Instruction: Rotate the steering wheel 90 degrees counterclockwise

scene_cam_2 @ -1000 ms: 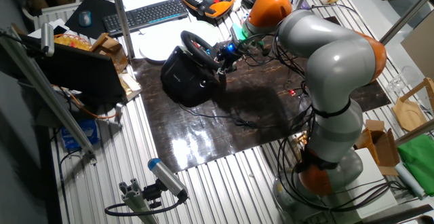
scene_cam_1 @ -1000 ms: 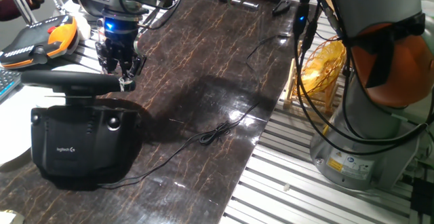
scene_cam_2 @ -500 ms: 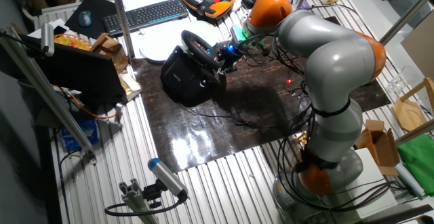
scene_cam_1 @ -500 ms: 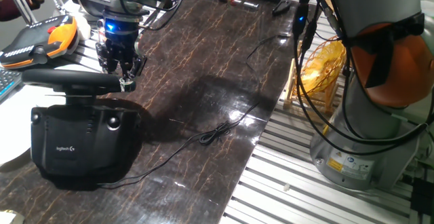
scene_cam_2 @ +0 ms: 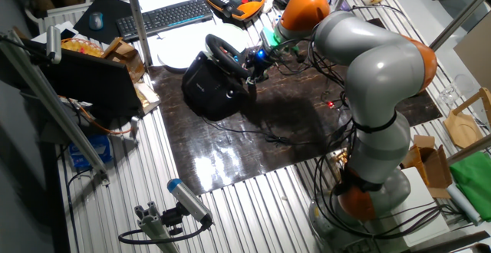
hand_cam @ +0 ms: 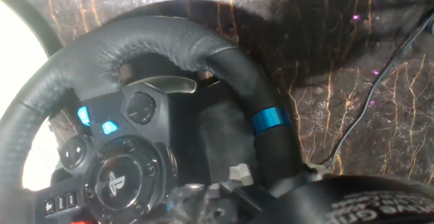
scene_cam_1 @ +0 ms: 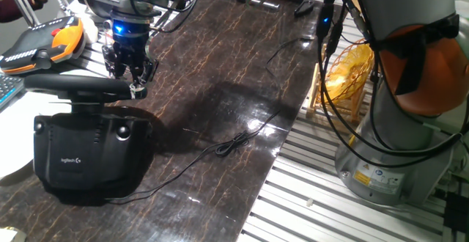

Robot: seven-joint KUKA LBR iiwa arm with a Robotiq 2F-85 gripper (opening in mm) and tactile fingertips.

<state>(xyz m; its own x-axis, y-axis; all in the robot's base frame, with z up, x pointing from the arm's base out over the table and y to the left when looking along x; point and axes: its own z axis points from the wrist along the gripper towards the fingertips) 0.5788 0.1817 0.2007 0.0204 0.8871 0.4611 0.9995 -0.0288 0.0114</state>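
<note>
The steering wheel (scene_cam_1: 73,86) is black with a thick padded rim and sits on its boxy black base (scene_cam_1: 88,154) with a white logo, at the left of the dark marble table. It also shows in the other fixed view (scene_cam_2: 221,52). My gripper (scene_cam_1: 135,86) points down at the wheel's right end and is partly open around the rim (scene_cam_2: 251,70). In the hand view the rim (hand_cam: 169,41) fills the frame, its blue stripe (hand_cam: 271,121) lies just above my fingers (hand_cam: 369,200), and the hub buttons (hand_cam: 115,170) show lower left.
An orange-and-black device (scene_cam_1: 44,40) lies behind the wheel, with a keyboard (scene_cam_2: 165,15) and a white plate (scene_cam_2: 180,54) nearby. A thin cable (scene_cam_1: 227,145) runs over the table from the base. The arm's pedestal (scene_cam_1: 396,161) and a yellow wire basket (scene_cam_1: 348,73) stand at the right.
</note>
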